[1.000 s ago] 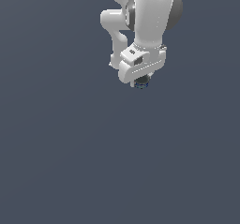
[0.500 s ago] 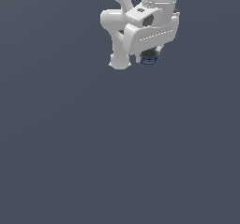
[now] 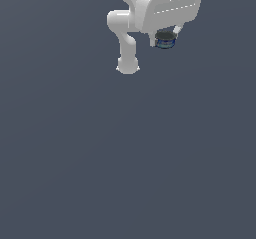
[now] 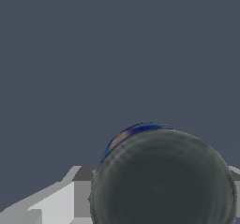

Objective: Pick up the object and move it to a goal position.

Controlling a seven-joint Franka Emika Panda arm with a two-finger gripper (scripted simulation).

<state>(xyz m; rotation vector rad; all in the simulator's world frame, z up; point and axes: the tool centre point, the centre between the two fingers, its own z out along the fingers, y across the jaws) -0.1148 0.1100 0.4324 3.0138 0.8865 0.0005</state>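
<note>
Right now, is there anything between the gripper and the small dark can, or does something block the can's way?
Nothing visible does. The can sits right under the gripper, apparently held, and only plain grey floor surrounds it. No goal marker shows, so the onward path cannot be judged.

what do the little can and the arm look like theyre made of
The can looks like metal, possibly with a printed wrap: its dark grey top shows faint concentric rings in the wrist view, and its side is glossy blue. The arm looks like smooth white moulded plastic or painted casing with soft shading. Both are simulator renders, so this is only appearance.
</note>
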